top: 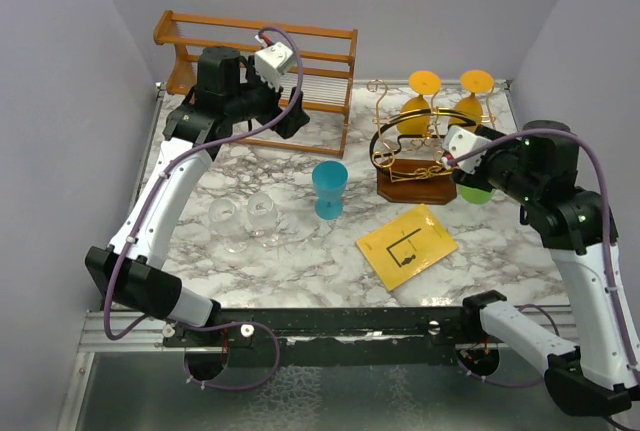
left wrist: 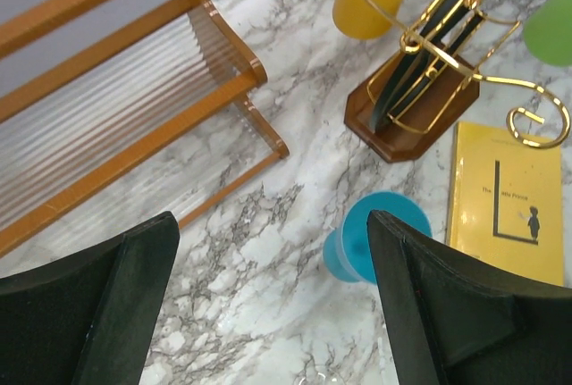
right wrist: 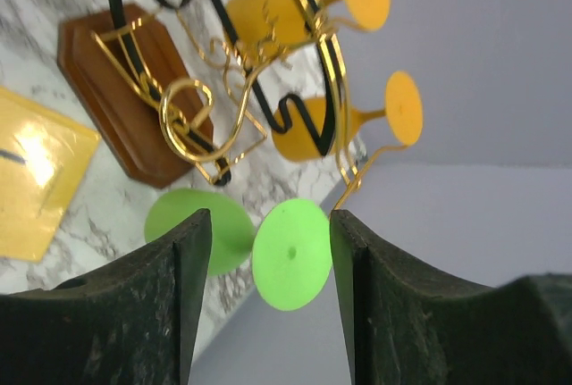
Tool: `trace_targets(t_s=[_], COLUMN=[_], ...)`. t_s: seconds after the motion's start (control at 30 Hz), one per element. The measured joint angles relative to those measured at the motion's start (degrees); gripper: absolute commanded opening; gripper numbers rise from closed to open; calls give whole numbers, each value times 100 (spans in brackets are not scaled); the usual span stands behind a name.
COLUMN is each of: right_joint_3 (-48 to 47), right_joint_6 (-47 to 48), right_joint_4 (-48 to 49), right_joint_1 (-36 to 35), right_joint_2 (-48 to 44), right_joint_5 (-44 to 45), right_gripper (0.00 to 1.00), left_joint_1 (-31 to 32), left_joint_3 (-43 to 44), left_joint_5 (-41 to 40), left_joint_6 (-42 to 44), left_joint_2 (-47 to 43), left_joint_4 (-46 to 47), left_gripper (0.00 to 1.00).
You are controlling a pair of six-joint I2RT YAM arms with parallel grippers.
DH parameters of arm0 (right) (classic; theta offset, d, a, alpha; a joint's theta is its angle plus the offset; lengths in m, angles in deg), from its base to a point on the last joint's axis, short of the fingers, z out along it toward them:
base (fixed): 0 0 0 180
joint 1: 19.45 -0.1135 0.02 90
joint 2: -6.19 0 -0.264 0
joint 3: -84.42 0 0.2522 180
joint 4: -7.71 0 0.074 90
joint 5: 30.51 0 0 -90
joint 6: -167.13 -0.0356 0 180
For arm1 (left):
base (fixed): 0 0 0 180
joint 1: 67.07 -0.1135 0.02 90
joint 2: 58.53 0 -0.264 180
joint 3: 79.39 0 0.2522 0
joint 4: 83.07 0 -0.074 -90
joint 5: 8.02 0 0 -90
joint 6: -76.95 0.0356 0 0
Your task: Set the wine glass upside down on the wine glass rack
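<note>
The green wine glass (top: 476, 192) hangs by the right side of the gold wire rack (top: 400, 151), which stands on a dark brown base (top: 415, 184). In the right wrist view its round foot (right wrist: 290, 251) faces the camera, its bowl (right wrist: 183, 224) lies beyond, and a gold hook (right wrist: 357, 175) meets the foot's edge. My right gripper (right wrist: 268, 224) is open, with a finger on each side of the foot and a gap on the left. Two yellow glasses (top: 420, 111) hang upside down on the rack. My left gripper (left wrist: 273, 224) is open and empty, high by the wooden shelf.
An orange-brown slatted shelf (top: 250, 36) stands at the back left. A blue cup (top: 329, 189) stands mid-table, a yellow book (top: 406, 245) lies in front of the rack, and two clear glasses (top: 245, 219) stand at the front left. The right wall is close to the rack.
</note>
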Motion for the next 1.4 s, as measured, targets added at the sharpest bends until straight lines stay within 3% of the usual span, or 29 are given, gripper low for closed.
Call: trace_targets(t_s=[0.33, 0.63, 0.83, 1.13, 1.4], right_joint_3=[-822, -898, -894, -861, -778], right_joint_6=[-1078, -2354, -2734, -2839, -2837], right_joint_4=[190, 857, 1040, 1200, 1248], right_joint_1=[0, 55, 160, 229, 234], right_joint_2=[-142, 306, 426, 223, 223], right_joint_5=[-1722, -1672, -1394, -1318, -1283], right_gripper=[63, 68, 68, 68, 68], left_joint_1=[240, 706, 883, 1113, 1259], left_joint_3=[-610, -629, -603, -315, -94], left_joint_5=[103, 57, 42, -68, -297], left_joint_6=[610, 1025, 1191, 1325, 1346], left_joint_2=[31, 560, 1167, 1906, 2146], left_joint_4=[-367, -621, -809, -1071, -1250], left_gripper=[87, 78, 66, 36, 16])
